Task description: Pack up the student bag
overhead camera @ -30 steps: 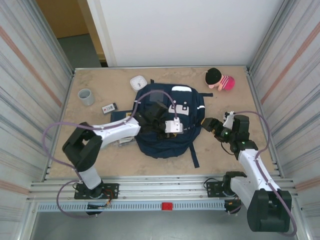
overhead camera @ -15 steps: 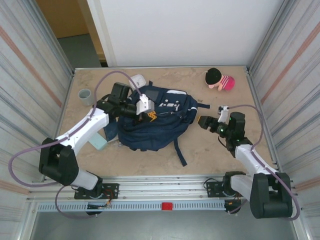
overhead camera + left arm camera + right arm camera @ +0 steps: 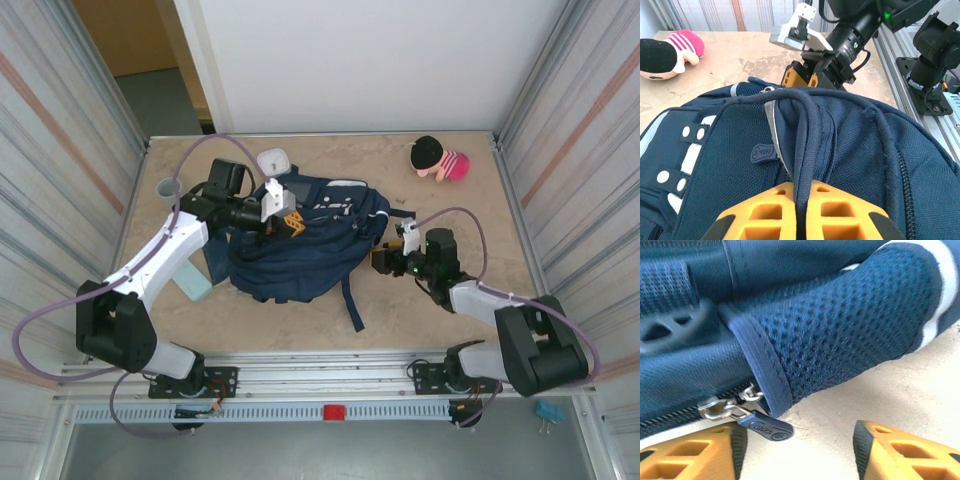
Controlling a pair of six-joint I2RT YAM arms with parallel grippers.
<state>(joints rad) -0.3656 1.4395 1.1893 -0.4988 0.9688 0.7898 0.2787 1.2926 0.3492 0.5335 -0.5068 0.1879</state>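
**A:** Looking nearest the base rail first: right gripper down low at the 3 o'clock edge of the student bag. Jaws apart, nothing pinched. Zipper pull just beside one orange finger, between the two. Lining up for the zip, by the looks?

**B:** Probably. Could easily close on bare table though, or snag the padded mesh strap right above the pull. Tiny flat tab, so zero margin for a sloppy close.

**A:** Then further out, around the bag's 11 o'clock: left gripper clamped tight on the carry loop. Bag itself slumped mid-table.

**B:** Worth worrying about too. Tugging a zip against only that thin loop might just drag the whole bag toward 3 o'clock. Or yank the loop clean out of the fingers.

**A:** And way back at 1 o'clock, well apart from everything: a plush doll. Can't tell what's inside the bag so far.
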